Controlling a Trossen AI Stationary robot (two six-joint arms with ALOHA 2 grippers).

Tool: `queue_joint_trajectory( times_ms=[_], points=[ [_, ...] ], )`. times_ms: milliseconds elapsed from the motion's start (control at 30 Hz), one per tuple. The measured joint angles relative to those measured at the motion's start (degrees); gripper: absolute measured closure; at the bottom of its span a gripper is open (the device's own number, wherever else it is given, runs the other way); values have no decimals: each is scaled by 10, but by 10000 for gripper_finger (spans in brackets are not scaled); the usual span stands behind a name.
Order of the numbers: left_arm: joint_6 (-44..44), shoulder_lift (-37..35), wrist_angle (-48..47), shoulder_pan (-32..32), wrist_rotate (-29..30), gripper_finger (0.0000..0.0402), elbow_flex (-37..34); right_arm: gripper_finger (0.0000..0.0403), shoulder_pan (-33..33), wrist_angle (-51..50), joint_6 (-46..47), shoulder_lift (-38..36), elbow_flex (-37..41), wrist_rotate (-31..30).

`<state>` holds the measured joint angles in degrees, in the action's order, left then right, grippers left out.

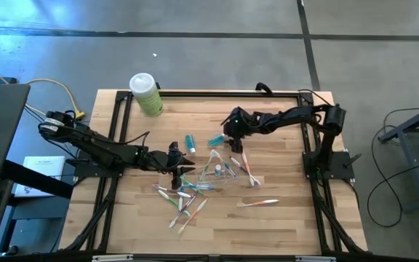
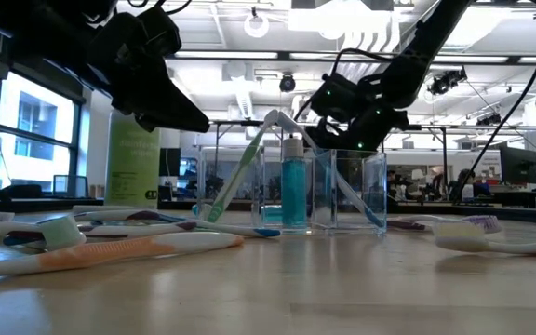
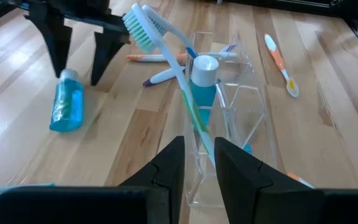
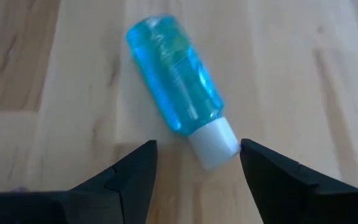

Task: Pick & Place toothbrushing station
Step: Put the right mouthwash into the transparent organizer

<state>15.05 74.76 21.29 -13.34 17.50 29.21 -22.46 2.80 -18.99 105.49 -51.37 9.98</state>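
A: Clear plastic cup sits mid-desk, upright, with one teal tube standing in it, white cap up, and a green-and-white toothbrush leaning out of it.

B: Left tool?

A: At the cup's left side, fingers parted only a little. In its wrist view the brush handle runs down into the gap between them; can't tell whether they actually pinch it.

B: Right tool?

A: Far of the cup, wide open and holding nothing, hovering over a second teal tube lying flat on the wooden desk, its white cap lying between the fingers.

B: The rest of the set?

A: Third teal tube lies on its side, far-left of the cup. Loose toothbrushes are scattered near-left of the cup, some to its right, and one orange-and-white brush lies alone near-right. Pale-green bottle stands at the far-left corner.
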Motion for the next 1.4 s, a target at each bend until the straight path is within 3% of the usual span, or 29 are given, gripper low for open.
queue_joint_trajectory(
  times_ms=[233, 400, 733, 1000, 1400],
  points=[
    [0, 0, -1, 0, 0, 318, 0, 196, -1, -25, -22, 0, 0, 54],
    [0, 0, 0, 0, 0, 318, 0, 216, 8, -15, -47, 0, 0, 23],
    [0, 0, 2, 0, 0, 318, 0, 243, 12, -4, -53, 0, 0, 31],
    [0, 0, 4, 0, 0, 318, 0, 321, 11, -4, -72, 0, 0, 20],
    [25, 0, 4, -3, 1, 318, 0, 321, 32, -8, -47, -1, 0, -46]
  ],
)
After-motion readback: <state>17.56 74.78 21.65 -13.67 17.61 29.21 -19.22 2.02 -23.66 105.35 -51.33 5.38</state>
